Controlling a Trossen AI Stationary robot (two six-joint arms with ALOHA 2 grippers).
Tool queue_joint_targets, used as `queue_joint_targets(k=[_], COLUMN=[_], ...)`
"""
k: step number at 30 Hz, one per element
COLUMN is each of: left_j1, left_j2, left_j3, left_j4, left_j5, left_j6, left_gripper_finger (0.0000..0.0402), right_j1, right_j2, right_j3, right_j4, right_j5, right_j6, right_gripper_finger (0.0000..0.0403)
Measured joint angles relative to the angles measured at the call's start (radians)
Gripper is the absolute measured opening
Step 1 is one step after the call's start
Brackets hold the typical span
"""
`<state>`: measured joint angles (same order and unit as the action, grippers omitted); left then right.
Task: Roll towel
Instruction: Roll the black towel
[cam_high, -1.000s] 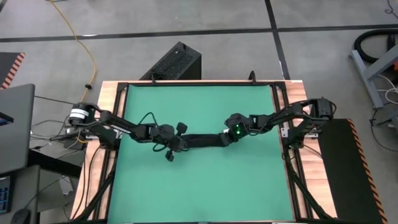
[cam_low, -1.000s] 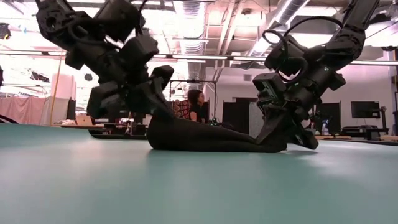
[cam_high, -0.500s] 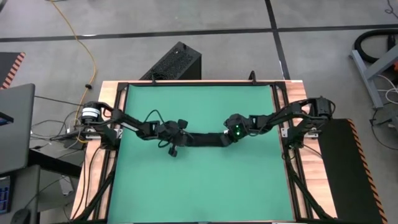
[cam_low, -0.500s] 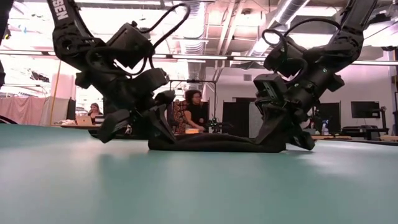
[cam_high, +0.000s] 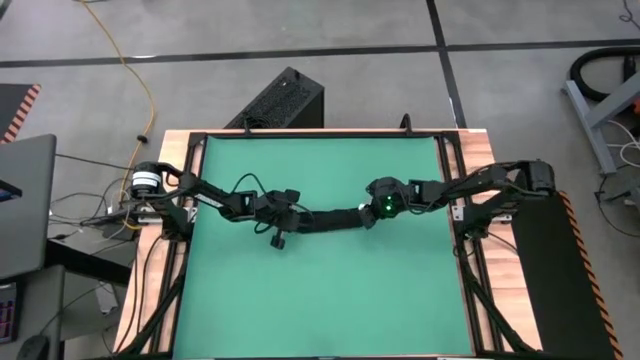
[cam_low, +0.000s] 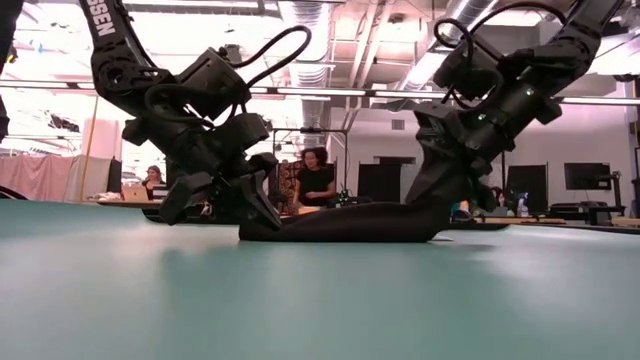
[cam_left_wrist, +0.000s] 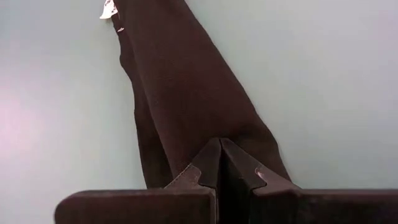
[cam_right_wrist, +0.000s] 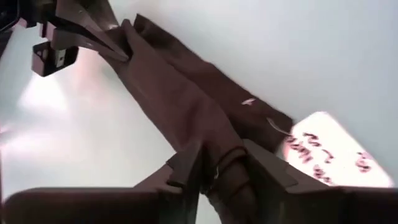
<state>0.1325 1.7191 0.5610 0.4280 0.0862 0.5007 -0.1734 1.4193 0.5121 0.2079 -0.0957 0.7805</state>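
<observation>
On the green mat (cam_high: 320, 290), the towel (cam_high: 325, 219) lies bunched long, left end effector (cam_high: 283, 213) clamping it, right end effector (cam_high: 368, 216) part-open astride it.

floor: grey concrete (cam_high: 350, 80), yellow cable (cam_high: 135, 70) | ceiling: strip lights (cam_low: 320, 92) | background: seated person (cam_low: 318, 180)

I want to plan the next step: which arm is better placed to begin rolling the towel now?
Probably the left. The left gripper is shut on one end of the towel, low on the green mat; the right gripper has its jaws apart around the other end.
</observation>
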Motion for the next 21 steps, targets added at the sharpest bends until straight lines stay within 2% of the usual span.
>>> queue_joint_targets(k=[4,10,13,16,21], left_j1=[0.001,0.005,0.013,0.026,0.040], left_j2=[0.000,0.000,0.000,0.000,0.000], left_j3=[0.000,0.000,0.000,0.000,-0.001], left_j4=[-0.004,-0.007,-0.008,-0.009,-0.011], left_j5=[0.006,0.013,0.018,0.042,0.056], left_j6=[0.000,0.000,-0.008,-0.013,-0.025], left_gripper_finger=[0.0000,0.0000,0.0000,0.0000,0.0000], right_j1=[0.005,0.078,0.133,0.183,0.186], right_j2=[-0.045,-0.158,-0.155,-0.089,0.036], right_j3=[0.000,0.001,0.003,0.003,0.003], right_j4=[-0.067,-0.021,0.041,0.079,0.164], right_j5=[0.051,0.304,0.302,0.289,0.277], right_j6=[-0.023,-0.215,-0.316,-0.369,-0.391], right_gripper_finger=[0.0153,0.0150,0.0136,0.0109,0.0065])
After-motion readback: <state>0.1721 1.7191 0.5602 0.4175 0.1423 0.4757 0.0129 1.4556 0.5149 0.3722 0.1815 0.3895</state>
